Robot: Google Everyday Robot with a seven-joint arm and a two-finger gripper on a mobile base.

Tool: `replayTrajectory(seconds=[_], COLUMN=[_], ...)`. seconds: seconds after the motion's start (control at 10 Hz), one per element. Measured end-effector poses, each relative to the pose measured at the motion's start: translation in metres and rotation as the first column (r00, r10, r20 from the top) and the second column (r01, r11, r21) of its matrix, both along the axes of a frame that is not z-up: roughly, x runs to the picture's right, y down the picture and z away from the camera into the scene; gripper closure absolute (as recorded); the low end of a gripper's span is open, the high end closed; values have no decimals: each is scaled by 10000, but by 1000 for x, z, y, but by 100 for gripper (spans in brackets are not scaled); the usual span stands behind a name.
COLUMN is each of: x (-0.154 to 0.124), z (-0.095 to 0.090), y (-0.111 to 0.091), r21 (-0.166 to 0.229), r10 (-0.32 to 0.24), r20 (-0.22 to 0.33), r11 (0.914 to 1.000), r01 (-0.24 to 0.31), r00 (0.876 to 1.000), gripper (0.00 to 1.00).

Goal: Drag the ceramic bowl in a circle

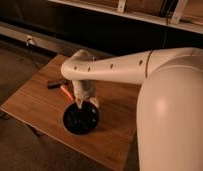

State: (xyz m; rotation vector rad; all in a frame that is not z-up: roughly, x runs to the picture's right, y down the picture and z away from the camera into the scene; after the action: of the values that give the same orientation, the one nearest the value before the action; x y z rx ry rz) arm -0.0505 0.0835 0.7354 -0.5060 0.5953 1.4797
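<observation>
The ceramic bowl [80, 119] is round, shallow and glossy black. It sits on the wooden table [30, 102] near its front edge. My gripper [86, 103] points straight down toward the bowl, at the end of my white arm [115, 68], which reaches in from the right. The fingertips [94, 102] are well above the rim.
Small black-and-orange tools [61, 86] lie on the table just behind and left of the bowl. The table's front edge runs close below the bowl. A dark wall with an outlet [29, 40] stands behind. My white body [172, 120] fills the right side.
</observation>
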Motion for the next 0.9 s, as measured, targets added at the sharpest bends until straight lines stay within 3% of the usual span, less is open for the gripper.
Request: replayTrajectory(seconds=[0.4, 0.9], x=[22, 24], z=[23, 34], y=[12, 38], r21=[-601, -1370], r10=[302, -380], r20=[782, 2200], r11=[9979, 9881], r01=[-255, 695], r00=[9965, 9748], gripper=[35, 35])
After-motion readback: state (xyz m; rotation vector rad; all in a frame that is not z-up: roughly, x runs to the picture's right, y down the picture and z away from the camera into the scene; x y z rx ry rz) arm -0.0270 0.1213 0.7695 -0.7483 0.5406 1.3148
